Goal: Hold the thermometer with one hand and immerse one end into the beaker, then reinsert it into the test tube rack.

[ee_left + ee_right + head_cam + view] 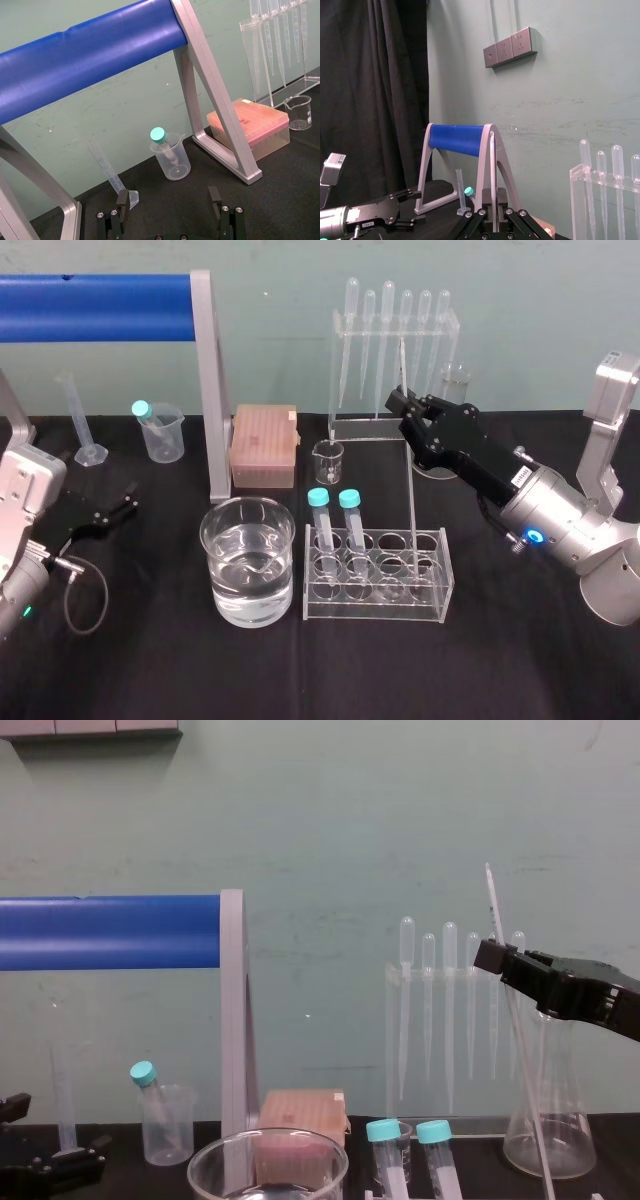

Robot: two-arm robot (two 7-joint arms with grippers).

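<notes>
Black cloth covers the desk (150,670), and a pale green wall is seen behind it. At the near centre, the beaker (212,570), part filled with clear liquid, is set just left of the test tube rack (375,610), in whose left holes two teal-capped tubes (349,525) are stood. The thermometer (410,490) is stood in the right part of the rack, tilted with its top leaning leftward and its lower end apart from the beaker. The right claw (402,400) is extended from the right, above the rack, and is closed on the thermometer's upper part; in the right wrist view the glass is seen pinched between the fingers (501,199). The left claw (128,502) is parked at the left of the desk, its fingers (122,200) spread wide and nothing held. Pipettes (387,330) are hung in a clear stand on the far side.
</notes>
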